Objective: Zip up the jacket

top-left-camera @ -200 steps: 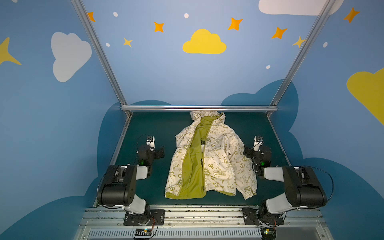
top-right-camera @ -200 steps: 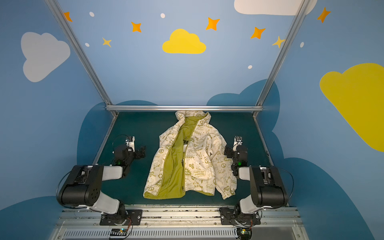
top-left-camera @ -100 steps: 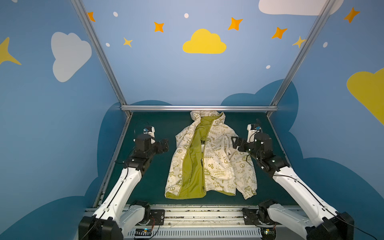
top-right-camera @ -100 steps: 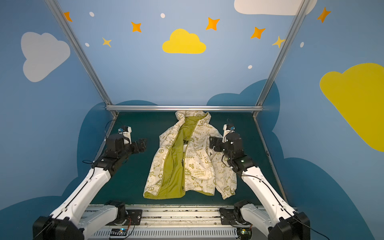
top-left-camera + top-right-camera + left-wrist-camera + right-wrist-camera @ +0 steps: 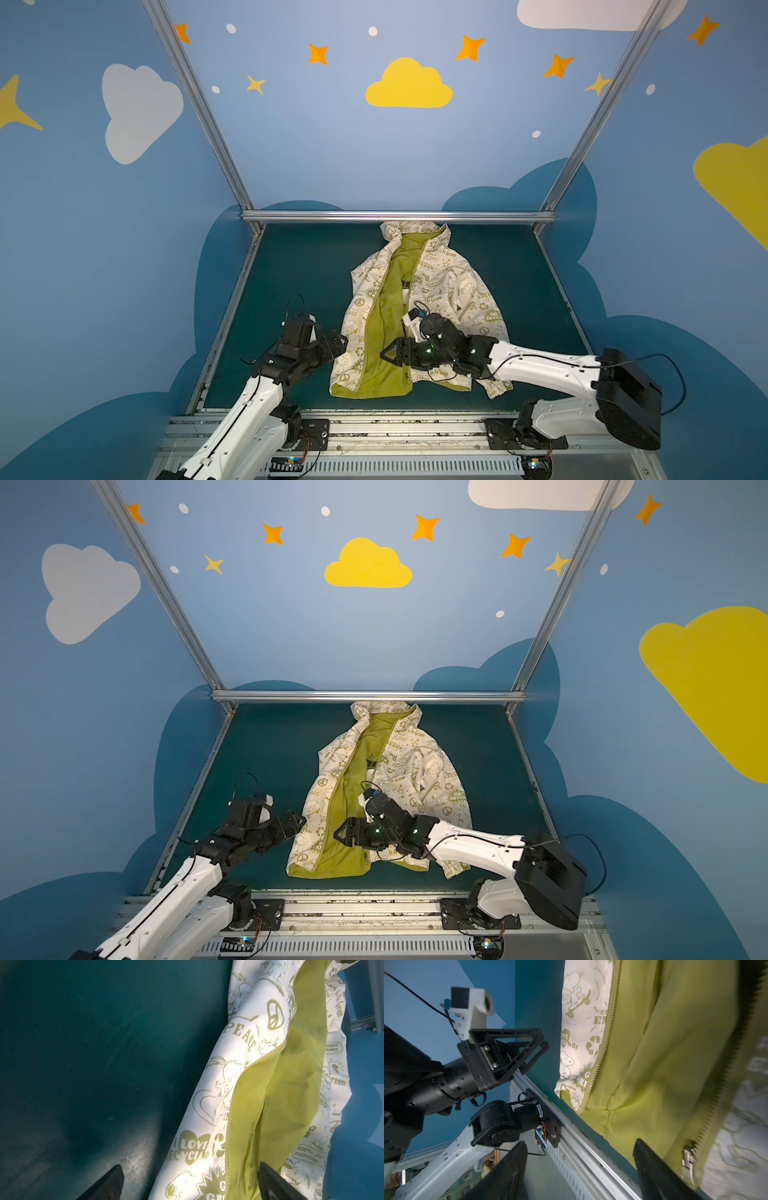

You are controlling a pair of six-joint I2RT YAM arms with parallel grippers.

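Cloth like this is soft, thin and light, so the jacket (image 5: pixel 453 291) will likely bend and bunch up if pushed. It lies open on the green desk (image 5: pixel 291 282), with the hood at the far end. The left claw (image 5: pixel 337 343) is wide apart just beside the jacket's near corner and holds nothing. The right claw (image 5: pixel 386 357) is apart too, over the yellow-green lining, and empty. The best spot to pinch is probably the small metal zipper slider (image 5: pixel 687 1158), while the other claw holds the hem tight.
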